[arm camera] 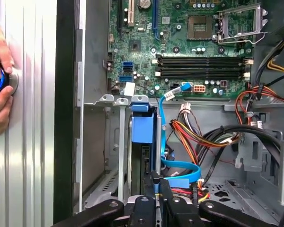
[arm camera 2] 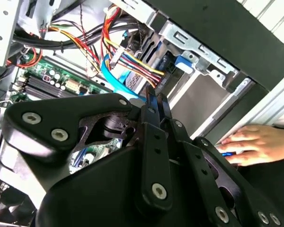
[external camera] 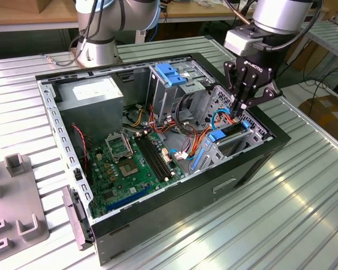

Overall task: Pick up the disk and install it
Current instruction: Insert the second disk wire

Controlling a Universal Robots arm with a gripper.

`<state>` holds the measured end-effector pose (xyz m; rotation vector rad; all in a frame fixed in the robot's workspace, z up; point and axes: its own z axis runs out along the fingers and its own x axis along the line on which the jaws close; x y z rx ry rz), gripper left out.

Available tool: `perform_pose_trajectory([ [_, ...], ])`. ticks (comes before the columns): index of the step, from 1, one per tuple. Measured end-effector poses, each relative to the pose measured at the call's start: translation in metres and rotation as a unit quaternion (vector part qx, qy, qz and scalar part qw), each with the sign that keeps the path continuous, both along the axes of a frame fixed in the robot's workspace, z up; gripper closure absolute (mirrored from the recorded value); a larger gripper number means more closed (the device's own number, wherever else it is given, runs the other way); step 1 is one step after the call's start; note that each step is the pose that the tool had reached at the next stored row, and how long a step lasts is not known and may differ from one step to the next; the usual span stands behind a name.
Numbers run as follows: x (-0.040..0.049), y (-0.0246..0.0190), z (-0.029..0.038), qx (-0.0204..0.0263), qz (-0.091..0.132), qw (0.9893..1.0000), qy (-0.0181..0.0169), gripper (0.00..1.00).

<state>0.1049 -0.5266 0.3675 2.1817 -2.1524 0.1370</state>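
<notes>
Hand [external camera: 240, 108]: fingers clenched on disk [external camera: 232, 130], edge-up in bay slot.
Obstructions: cable bundle [arm camera: 213, 135] beside hand; blue SATA cable [arm camera: 182, 168] just beside disk.
Nearby: motherboard [external camera: 127, 163].

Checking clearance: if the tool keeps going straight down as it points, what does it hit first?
Probably the disk standing in its bay; the tool sits right above its top edge, though contact is hard to judge.

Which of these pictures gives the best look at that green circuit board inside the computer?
The first wrist view: the green circuit board lies nearly flat-on, with its long black slots and square socket plain. The exterior view shows the board whole but slanted, deep in the case. In the second wrist view the gripper covers most of it.
</notes>
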Motion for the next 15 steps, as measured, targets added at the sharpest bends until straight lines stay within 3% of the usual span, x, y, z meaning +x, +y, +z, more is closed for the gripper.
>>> perform_pose_trajectory([
  [2, -0.0013, -0.0038, -0.0005, 0.0069, 0.0, 1.0, -0.0006, 0.84],
  [3, -0.0022, -0.0077, -0.0011, 0.0116, 0.0, 0.9999, -0.0014, 0.84],
  [6, -0.0039, -0.0158, -0.0023, 0.0191, 0.0, 0.9998, -0.0059, 0.84],
  [8, -0.0058, -0.0209, -0.003, 0.0283, 0.0, 0.9995, -0.0104, 0.84],
  [11, -0.0076, -0.025, -0.0045, 0.0344, 0.0, 0.9993, -0.0128, 0.84],
  [15, -0.0078, -0.0273, -0.0069, 0.0425, 0.0, 0.999, -0.0153, 0.84],
])
